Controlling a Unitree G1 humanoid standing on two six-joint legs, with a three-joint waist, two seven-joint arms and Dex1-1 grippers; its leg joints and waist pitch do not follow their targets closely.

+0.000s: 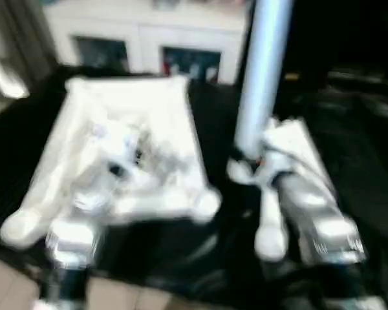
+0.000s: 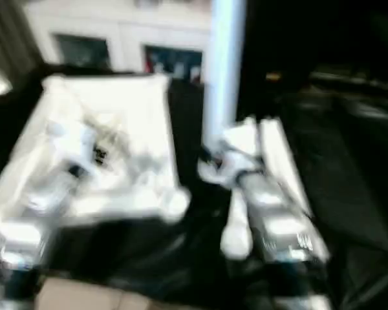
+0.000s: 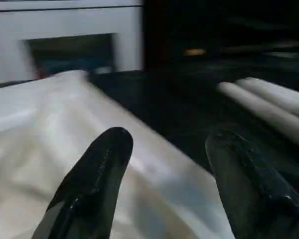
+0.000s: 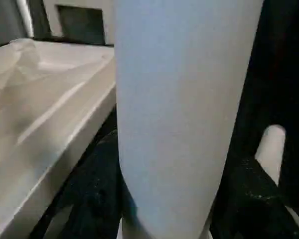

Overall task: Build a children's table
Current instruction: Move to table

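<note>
The white tabletop (image 1: 126, 139) is seen lying upside down on the left part of the black desk (image 1: 349, 155), its raised rim and rounded corner sockets turned upward. No leg is seen fitted in the sockets that show, though the blur leaves this uncertain. One white leg (image 1: 262, 77) is held upright just beside the tabletop's right edge by the right gripper (image 4: 164, 219), whose jaws are pinched around its lower end. More legs (image 3: 269, 107) are laid flat on the desk to the right, well apart from the tabletop. The left gripper (image 3: 164, 174) is poised over the tabletop's edge with its jaws spread and nothing between them.

The task is judged to be at an early stage: the first leg is lifted but not yet seated, and all four sockets appear to be left to fill.

The desk is covered in dark, glossy sheeting. Behind it a white glass-fronted cabinet (image 1: 149, 39) is seen, and pale flooring (image 1: 13, 284) at the near edge.
</note>
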